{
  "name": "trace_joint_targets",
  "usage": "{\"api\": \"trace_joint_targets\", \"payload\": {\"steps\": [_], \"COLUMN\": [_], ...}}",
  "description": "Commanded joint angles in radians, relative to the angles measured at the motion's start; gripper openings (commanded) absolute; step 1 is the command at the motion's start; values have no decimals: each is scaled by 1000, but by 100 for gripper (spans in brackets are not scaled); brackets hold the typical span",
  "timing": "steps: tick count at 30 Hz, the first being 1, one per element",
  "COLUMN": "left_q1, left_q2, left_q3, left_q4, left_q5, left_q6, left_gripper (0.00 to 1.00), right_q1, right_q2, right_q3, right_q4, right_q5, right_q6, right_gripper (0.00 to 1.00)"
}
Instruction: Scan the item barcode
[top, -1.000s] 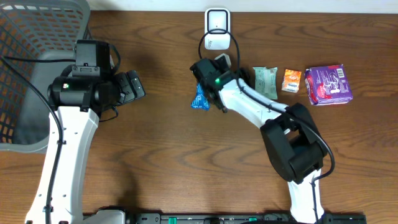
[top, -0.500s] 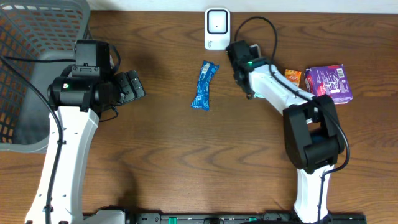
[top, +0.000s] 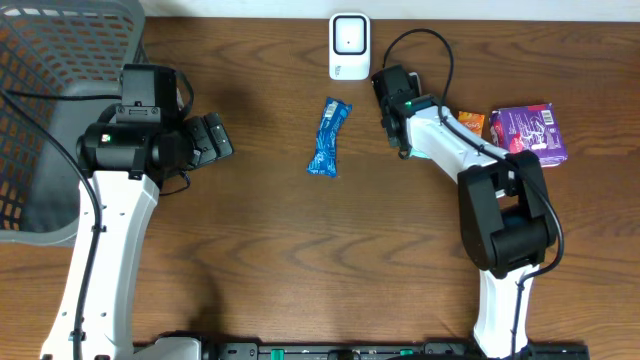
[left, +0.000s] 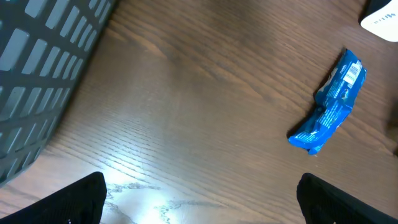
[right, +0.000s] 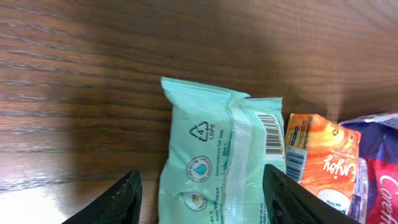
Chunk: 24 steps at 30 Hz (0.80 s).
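In the right wrist view a mint-green packet (right: 221, 158) lies flat on the table, its barcode (right: 272, 134) face up on its right side. My right gripper (right: 202, 202) hangs over it, open, one finger on each side of the packet and the left finger clear of it. From overhead, this gripper (top: 395, 103) covers the green packet, just right of the white scanner (top: 348, 45). A blue wrapper (top: 328, 138) lies loose on the table left of it. My left gripper (left: 199, 202) is open over bare wood, with nothing between its fingers.
An orange packet (top: 470, 124) and a purple pack (top: 530, 133) lie right of the green packet; the orange one (right: 320, 165) touches its right edge. A grey mesh basket (top: 60, 60) fills the far left corner. The left arm (top: 140, 145) stays beside the basket.
My right gripper has left the blue wrapper on the table and swung right to the green packet. Its jaws have narrowed. The left arm has not moved.
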Motion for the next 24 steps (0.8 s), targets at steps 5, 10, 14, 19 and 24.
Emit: {"api": "trace_joint_targets", "payload": {"steps": [5, 10, 14, 19, 24], "left_q1": [2, 2, 2, 2, 2], "left_q2": [4, 3, 4, 4, 4], "left_q3": [5, 5, 5, 5, 5], "left_q4": [-2, -2, -2, -2, -2], "left_q5": [-12, -12, -12, -12, -12], "left_q6": [-2, -2, -2, -2, -2], "left_gripper": [98, 98, 98, 98, 98], "right_q1": [35, 25, 24, 24, 13], "right_q2": [-4, 28, 58, 59, 60], "right_q3": [-16, -47, -47, -47, -48], "right_q4": [-5, 21, 9, 8, 6], "right_q5": [44, 40, 40, 39, 36], "right_q6": [-23, -23, -23, 5, 23], "right_gripper": [54, 56, 57, 56, 54]}}
